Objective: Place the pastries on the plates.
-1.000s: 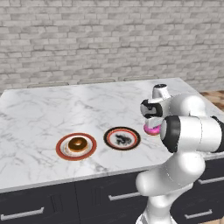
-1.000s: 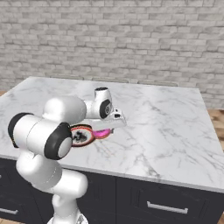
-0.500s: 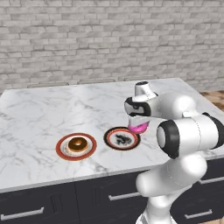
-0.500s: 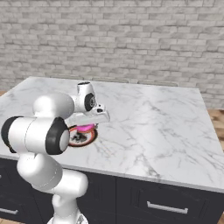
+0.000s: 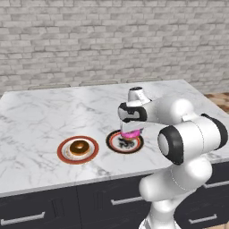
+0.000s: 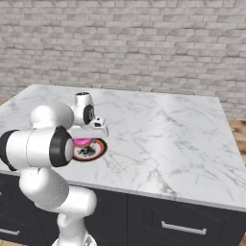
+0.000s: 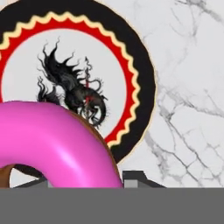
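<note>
Marble tabletop (image 5: 40, 116): red-rimmed plate (image 5: 62, 154) already carries chocolate doughnut (image 5: 79, 146). We judge second placement in hand. Black-rimmed plate (image 5: 114, 142) sits directly under pincer (image 5: 130, 132), itself closed tight on pink doughnut (image 7: 57, 144), held just above plate. Next we'd expect: lower, keep over plate centre, let go, lift straight up clear of frosting.

A rendered kitchen: white marble counter (image 5: 53, 116) atop dark cabinet drawers (image 5: 40, 208) with metal handles, grey brick wall (image 5: 89, 40) behind, wood floor (image 6: 238, 132) at the side, dinner plates (image 5: 77, 150) with doughnuts laid out.
</note>
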{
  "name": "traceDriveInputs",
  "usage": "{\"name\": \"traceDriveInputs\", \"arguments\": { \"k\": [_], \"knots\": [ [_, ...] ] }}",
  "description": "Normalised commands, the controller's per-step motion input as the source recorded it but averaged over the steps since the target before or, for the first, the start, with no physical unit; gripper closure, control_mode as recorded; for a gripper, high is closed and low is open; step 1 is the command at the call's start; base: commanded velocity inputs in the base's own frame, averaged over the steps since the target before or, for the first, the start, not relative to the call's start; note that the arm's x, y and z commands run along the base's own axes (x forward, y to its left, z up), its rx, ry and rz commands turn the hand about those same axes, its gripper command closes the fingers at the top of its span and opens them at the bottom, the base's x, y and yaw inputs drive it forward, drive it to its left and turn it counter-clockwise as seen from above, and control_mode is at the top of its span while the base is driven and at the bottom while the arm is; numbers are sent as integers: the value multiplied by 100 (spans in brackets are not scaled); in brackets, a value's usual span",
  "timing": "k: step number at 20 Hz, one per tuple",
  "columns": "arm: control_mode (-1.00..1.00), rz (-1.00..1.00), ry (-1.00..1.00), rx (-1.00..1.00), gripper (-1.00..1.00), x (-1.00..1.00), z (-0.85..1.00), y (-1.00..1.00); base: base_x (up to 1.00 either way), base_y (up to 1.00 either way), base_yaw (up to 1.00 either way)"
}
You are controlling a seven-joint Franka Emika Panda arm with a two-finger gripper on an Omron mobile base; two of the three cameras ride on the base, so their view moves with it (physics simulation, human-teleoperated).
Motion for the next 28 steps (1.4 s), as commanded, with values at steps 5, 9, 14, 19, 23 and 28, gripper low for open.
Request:
{"name": "traceDriveInputs", "arguments": {
  "k": [5,9,14,19,23,28],
  "knots": [
    [-100,-7,-14,0,100,20,-58,27,0,0,0],
    [-100,-3,-12,0,100,35,-35,5,0,0,0],
    [-100,-2,-12,5,-100,5,-54,0,0,0,0],
    [-100,-3,-16,2,-100,2,-12,-5,0,0,0],
    [-100,-2,-16,1,-100,4,19,-2,0,0,0],
    [-100,-1,-4,5,-100,12,62,0,0,0,0]
  ]
}}
